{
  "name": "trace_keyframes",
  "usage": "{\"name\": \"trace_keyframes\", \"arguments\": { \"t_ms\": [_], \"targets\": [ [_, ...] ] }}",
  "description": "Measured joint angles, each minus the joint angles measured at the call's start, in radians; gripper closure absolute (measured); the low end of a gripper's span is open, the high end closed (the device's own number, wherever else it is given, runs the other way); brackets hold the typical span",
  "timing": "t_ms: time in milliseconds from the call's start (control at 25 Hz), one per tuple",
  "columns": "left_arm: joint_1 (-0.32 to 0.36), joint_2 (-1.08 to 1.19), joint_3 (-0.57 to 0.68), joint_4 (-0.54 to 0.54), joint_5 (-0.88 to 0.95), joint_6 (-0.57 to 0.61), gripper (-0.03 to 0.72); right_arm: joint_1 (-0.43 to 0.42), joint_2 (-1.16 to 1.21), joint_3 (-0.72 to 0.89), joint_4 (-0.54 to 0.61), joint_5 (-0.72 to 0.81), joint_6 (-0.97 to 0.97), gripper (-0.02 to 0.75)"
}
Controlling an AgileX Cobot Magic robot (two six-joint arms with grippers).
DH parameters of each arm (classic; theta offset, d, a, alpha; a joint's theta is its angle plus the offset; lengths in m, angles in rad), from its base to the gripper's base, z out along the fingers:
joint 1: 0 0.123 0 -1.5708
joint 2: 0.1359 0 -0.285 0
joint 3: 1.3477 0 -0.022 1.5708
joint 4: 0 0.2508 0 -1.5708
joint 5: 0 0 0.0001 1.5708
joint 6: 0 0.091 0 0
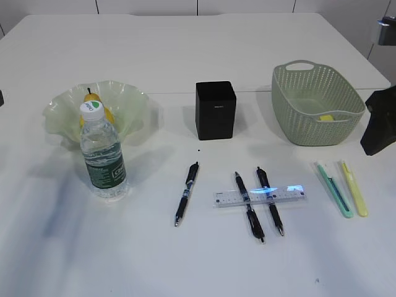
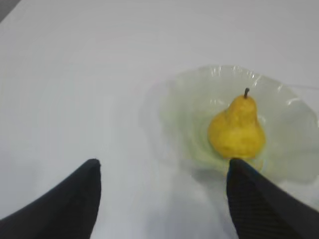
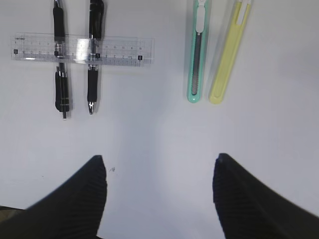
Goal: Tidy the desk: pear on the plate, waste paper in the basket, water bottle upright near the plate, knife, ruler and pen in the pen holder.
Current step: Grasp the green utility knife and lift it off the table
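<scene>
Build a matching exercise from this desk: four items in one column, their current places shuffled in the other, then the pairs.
Items:
1. pear
2. waste paper
3. ruler
4. water bottle

Places:
A. lying across two pens
B. upright in front of the plate
C. on the plate
D. inside the basket

Pairs: 1-C, 2-D, 3-A, 4-B
</scene>
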Motion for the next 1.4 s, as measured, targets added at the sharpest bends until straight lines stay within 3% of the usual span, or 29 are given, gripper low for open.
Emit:
{"name": "trace_keyframes", "arguments": {
  "t_ms": [280, 520, 720, 1000, 1400],
  "targets": [
    [0.0, -0.113, 0.0, -0.007, 0.491, 0.0, 0.148, 0.0, 0.0, 0.0, 0.0, -0.002, 0.0, 0.241],
    [0.0, -0.121, -0.114, -0.031, 0.955, 0.0, 0.151, 0.0, 0.0, 0.0, 0.0, -0.007, 0.0, 0.24],
    [0.0, -0.121, -0.216, -0.032, 1.187, 0.0, 0.151, 0.0, 0.036, -0.002, 0.0, -0.021, 0.004, 0.241],
    [-0.019, -0.122, -0.278, -0.032, 1.272, 0.036, 0.151, 0.0, 0.196, -0.042, -0.035, -0.067, 0.009, 0.241],
    [-0.069, -0.123, -0.278, -0.032, 1.276, 0.05, 0.151, 0.0, 0.425, -0.26, -0.103, -0.07, 0.032, 0.241]
  ]
}}
